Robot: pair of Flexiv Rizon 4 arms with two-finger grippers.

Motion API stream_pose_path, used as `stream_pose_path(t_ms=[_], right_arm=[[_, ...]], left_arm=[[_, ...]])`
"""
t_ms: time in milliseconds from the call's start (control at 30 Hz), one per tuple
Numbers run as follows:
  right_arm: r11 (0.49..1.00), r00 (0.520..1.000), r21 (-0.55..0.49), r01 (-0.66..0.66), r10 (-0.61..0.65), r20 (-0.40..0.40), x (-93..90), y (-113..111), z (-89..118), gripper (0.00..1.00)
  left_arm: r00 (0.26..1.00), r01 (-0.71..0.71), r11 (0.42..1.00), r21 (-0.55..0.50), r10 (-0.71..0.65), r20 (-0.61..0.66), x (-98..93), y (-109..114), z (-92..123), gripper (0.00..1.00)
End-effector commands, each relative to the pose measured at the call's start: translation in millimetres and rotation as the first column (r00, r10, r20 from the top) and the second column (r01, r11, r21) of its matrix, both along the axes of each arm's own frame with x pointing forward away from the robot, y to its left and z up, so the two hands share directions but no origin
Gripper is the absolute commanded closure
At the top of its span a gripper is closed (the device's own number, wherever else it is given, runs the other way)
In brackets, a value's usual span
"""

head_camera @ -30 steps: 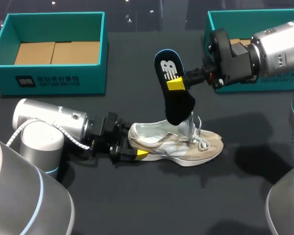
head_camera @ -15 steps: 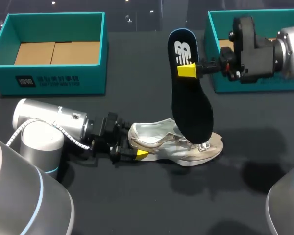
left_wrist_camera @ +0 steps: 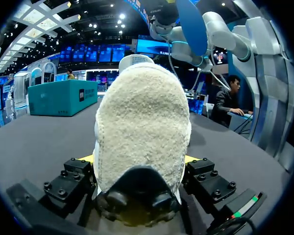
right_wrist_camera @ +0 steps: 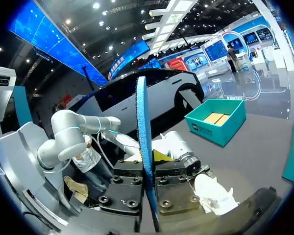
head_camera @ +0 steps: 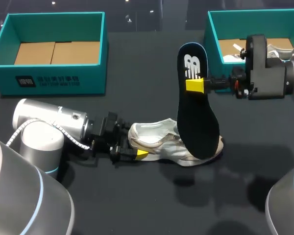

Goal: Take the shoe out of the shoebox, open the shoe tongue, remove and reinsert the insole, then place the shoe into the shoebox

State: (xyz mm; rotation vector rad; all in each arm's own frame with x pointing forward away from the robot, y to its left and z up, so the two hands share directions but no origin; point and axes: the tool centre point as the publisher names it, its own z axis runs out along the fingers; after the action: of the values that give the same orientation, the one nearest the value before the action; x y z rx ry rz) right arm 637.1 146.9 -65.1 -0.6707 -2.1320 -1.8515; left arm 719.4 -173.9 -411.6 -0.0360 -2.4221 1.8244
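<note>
The shoe (head_camera: pixel 161 144) lies on the bench (head_camera: pixel 137 205), long axis left to right, toe toward my right, heel clamped in the left end effector (head_camera: pixel 133 148). The right end effector (head_camera: pixel 196 84) grips the insole (head_camera: pixel 198 127) nearly upright over it. Removal seems done, so reinsertion needs its lower tip aimed into the opening.
</note>
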Motion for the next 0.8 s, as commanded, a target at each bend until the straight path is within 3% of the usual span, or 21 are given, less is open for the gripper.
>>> stream_pose_path(t_ms=[33,800], right_arm=[[0.999,0.999,0.016,-0.038,0.038,-0.005,-3.2,-4,-2,1.00],[0.994,0.994,0.059,-0.096,0.098,-0.041,-26.8,-12,-7,1.00]], left_arm=[[1.000,-0.001,1.000,0.002,0.001,0.000,-1.2,-2,-5,1.00],[1.000,-0.001,1.000,0.002,0.001,0.000,-1.2,-2,-5,1.00]])
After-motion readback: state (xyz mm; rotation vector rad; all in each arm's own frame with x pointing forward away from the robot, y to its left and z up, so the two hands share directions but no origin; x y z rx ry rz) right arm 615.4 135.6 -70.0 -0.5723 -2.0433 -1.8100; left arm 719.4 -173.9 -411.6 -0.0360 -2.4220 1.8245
